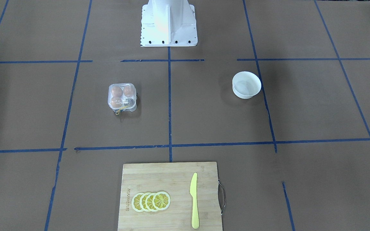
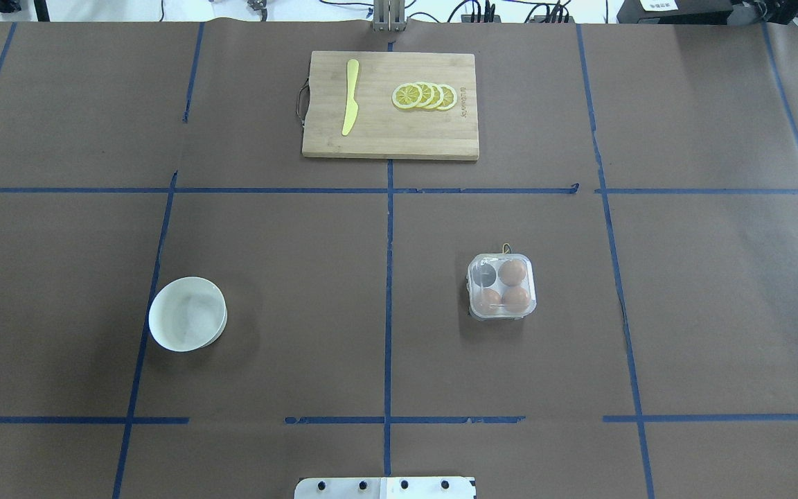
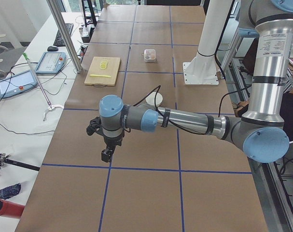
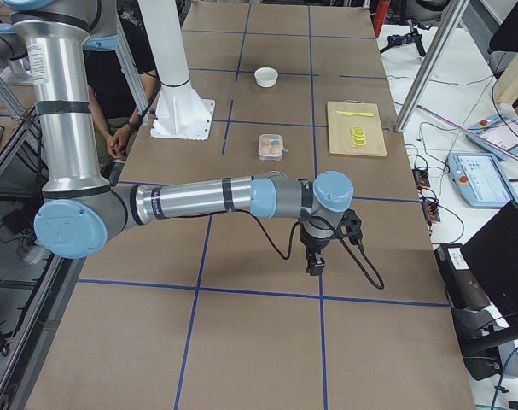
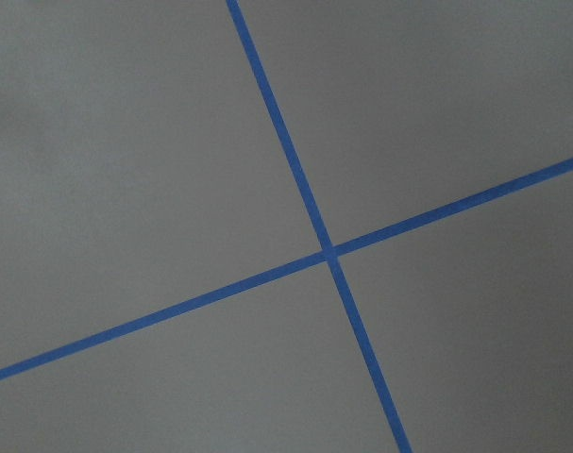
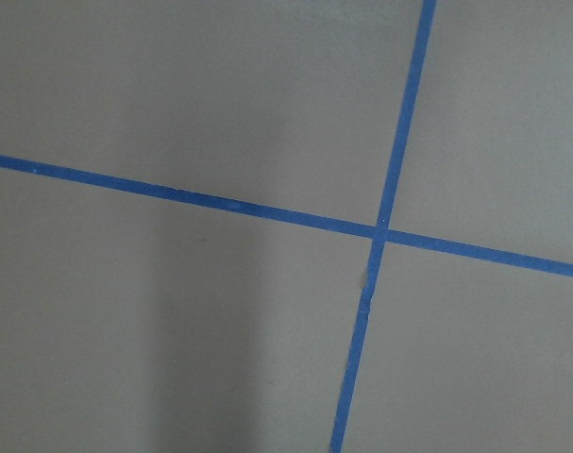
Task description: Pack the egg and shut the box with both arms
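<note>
The clear box (image 1: 122, 97) stands on the brown table; it also shows in the overhead view (image 2: 501, 286). Three orange-brown eggs fill three of its cells, one of them an egg (image 2: 512, 272) at the far side; the fourth cell (image 2: 485, 275) looks dark. I cannot tell whether the lid is down. Both arms are far from the box, at the table's ends. The left gripper (image 3: 106, 154) hangs over bare table in the exterior left view only. The right gripper (image 4: 315, 266) shows in the exterior right view only. I cannot tell whether either is open or shut. Both wrist views show only paper and blue tape.
A white bowl (image 2: 187, 314) stands on the robot's left side. A wooden cutting board (image 2: 390, 104) at the far edge carries a yellow knife (image 2: 350, 97) and lemon slices (image 2: 425, 96). The white pedestal (image 1: 168, 24) stands at the robot's edge.
</note>
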Robot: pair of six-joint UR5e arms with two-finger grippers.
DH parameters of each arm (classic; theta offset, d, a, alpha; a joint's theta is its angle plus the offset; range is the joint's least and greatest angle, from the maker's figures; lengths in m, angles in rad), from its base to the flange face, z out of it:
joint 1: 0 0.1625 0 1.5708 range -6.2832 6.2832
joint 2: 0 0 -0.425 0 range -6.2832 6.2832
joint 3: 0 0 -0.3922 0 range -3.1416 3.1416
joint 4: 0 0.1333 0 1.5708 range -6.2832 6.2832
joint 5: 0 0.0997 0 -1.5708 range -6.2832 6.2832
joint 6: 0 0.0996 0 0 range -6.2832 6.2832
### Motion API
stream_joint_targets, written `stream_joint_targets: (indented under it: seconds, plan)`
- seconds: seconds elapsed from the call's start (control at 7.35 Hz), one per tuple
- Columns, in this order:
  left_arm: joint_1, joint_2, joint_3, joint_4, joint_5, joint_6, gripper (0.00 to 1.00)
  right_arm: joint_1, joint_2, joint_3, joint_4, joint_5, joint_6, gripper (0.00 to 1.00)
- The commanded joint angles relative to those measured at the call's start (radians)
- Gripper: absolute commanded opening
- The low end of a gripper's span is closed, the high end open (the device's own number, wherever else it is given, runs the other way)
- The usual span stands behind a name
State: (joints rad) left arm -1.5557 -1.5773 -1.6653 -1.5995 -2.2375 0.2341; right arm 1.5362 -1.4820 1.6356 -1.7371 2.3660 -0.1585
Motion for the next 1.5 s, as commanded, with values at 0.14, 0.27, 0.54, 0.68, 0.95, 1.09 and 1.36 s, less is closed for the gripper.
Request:
stream_joint_targets:
  seconds: [0.14, 0.27, 0.54, 0.68, 0.95, 1.09, 1.36]
  plan:
    - [-0.001, 0.022, 0.007, -0.004, -0.001, -0.007, 1.0, 0.009, -0.01, -0.011, 0.001, -0.011, -0.009, 1.0]
    - [-0.001, 0.026, 0.009, -0.004, 0.001, -0.007, 1.0, 0.021, -0.017, -0.066, 0.007, -0.022, -0.003, 1.0]
    - [0.0, 0.026, 0.006, -0.002, -0.001, -0.009, 1.0, 0.042, -0.036, -0.123, 0.071, -0.015, 0.005, 1.0]
    - [0.0, 0.025, 0.006, 0.0, -0.001, -0.009, 1.0, 0.057, -0.04, -0.123, 0.079, -0.01, 0.005, 1.0]
    - [0.0, 0.023, 0.006, 0.0, -0.001, -0.01, 1.0, 0.071, -0.038, -0.122, 0.079, 0.005, 0.013, 1.0]
    - [0.0, 0.022, 0.006, 0.0, -0.001, -0.01, 1.0, 0.071, -0.035, -0.115, 0.08, 0.007, 0.013, 1.0]
    - [0.0, 0.02, -0.02, -0.002, -0.001, -0.205, 1.0, 0.071, -0.029, -0.114, 0.08, 0.006, 0.033, 1.0]
